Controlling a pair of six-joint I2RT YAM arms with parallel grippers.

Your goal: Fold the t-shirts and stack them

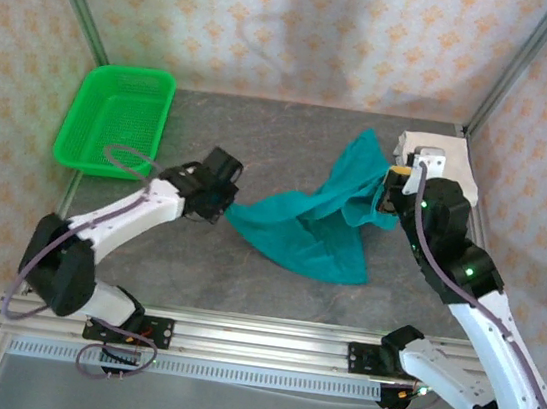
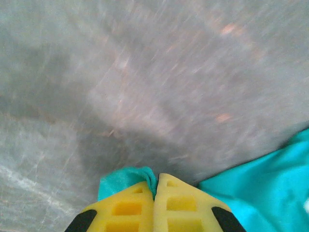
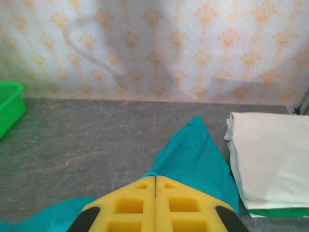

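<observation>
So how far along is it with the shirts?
Done: a folded white stack sits at the far right, with a green shirt under it. In hand: the left tool and right tool each pinch the crumpled teal shirt. Left: fold it and add it to the stack.

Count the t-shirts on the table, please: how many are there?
3: a teal t-shirt spread mid-table, a folded white t-shirt at the far right, and a green t-shirt beneath it. More may lie hidden between them.
</observation>
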